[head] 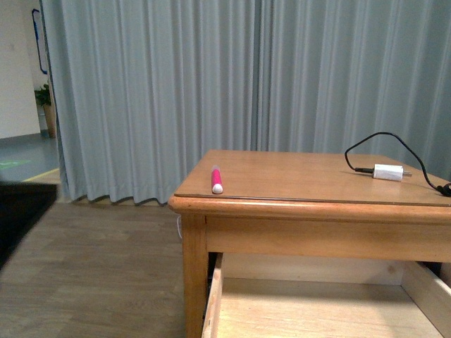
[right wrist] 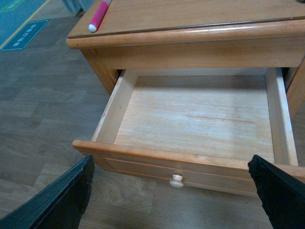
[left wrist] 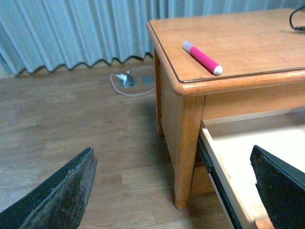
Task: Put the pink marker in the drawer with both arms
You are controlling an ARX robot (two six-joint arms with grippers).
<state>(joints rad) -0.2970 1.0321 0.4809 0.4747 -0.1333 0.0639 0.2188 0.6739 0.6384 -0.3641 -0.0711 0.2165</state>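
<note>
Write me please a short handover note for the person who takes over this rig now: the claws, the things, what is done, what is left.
Left claw: open, empty, beside the table's corner.
Right claw: open, empty, above the drawer's front.
Pink marker: lies on the table top, near its front left corner, untouched.
Drawer: pulled out, nothing inside.
White charger: on the far right of the top, not part of the job.
Done: drawer is open.
Left: grasp the marker and put it in the drawer.

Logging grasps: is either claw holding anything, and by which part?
Nothing held: left claw and right claw gape empty; pink marker lies on the tabletop.
</note>
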